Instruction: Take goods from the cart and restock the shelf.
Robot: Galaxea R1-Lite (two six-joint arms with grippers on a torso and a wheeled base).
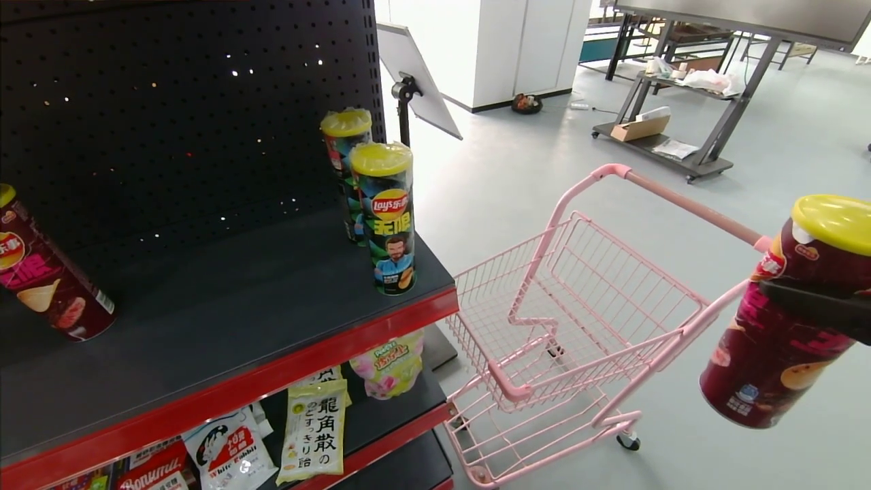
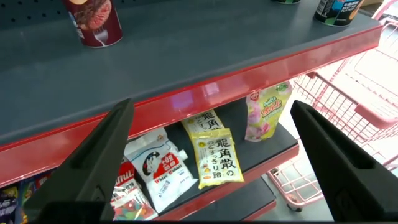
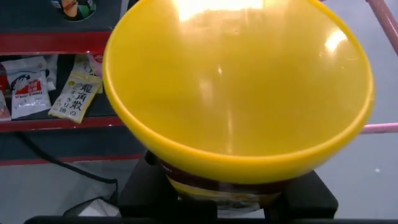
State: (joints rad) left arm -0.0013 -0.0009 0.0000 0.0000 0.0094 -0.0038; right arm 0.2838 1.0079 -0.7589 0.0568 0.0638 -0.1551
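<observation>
A maroon chip can (image 1: 776,354) with a yellow lid (image 3: 239,81) hangs tilted in the air just right of the pink cart's handle (image 1: 687,204). My right gripper (image 1: 816,309) is shut on its middle. The cart's wire basket (image 1: 537,248) holds nothing that I can see. The dark top shelf (image 1: 238,299) carries two green chip cans (image 1: 388,218) at its right end and another maroon can (image 1: 47,279) at its left. My left gripper (image 2: 211,106) is open, level with the shelf's red front edge (image 2: 205,93), with nothing between its fingers (image 2: 93,162).
Snack bags (image 1: 316,432) hang and lie on the lower shelf under the red edge. A tilted sign on a stand (image 1: 415,82) rises behind the shelf's right end. A metal rack (image 1: 680,102) stands far back on the grey floor.
</observation>
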